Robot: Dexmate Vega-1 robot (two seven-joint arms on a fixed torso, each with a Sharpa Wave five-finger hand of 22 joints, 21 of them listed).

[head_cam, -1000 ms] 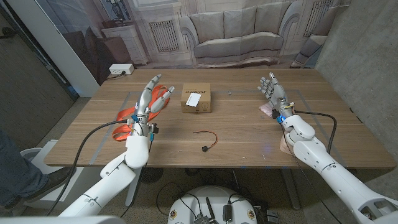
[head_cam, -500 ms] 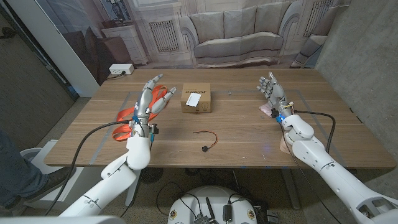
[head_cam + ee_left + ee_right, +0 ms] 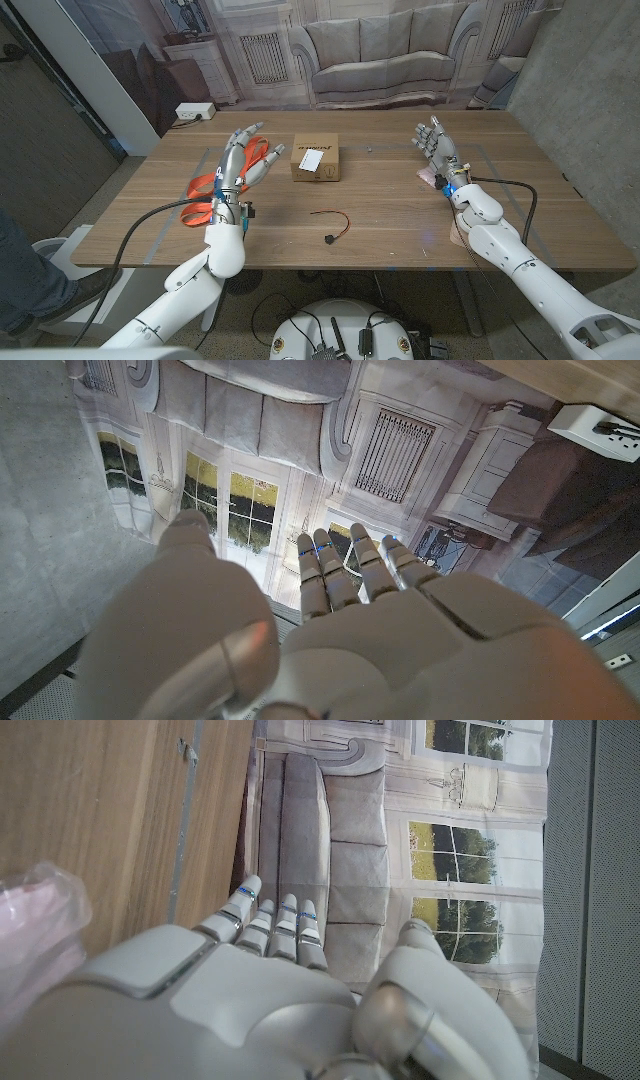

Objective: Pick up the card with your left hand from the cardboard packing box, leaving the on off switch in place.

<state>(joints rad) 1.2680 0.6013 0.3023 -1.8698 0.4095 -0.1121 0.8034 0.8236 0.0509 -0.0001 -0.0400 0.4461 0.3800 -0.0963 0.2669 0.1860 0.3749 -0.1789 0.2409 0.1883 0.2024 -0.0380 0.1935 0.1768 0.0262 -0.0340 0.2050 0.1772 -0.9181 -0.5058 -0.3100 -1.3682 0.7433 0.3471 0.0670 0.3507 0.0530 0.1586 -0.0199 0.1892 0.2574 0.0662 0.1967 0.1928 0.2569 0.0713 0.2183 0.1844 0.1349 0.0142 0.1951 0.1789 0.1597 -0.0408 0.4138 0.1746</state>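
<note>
Meanwhile, left hand (image 3: 243,158) raised over the table's left side, fingers spread and holding nothing, above an orange strap (image 3: 212,182) — right hand (image 3: 434,143) likewise upright and empty near the right edge, beside a pink plastic bag (image 3: 430,177). Cardboard packing box (image 3: 316,160) at the table's far middle, between both hands and well apart from each, white card (image 3: 311,158) on top. Nearer the front — a small black switch (image 3: 327,238) with red wire, on bare wooden table (image 3: 380,215).
</note>
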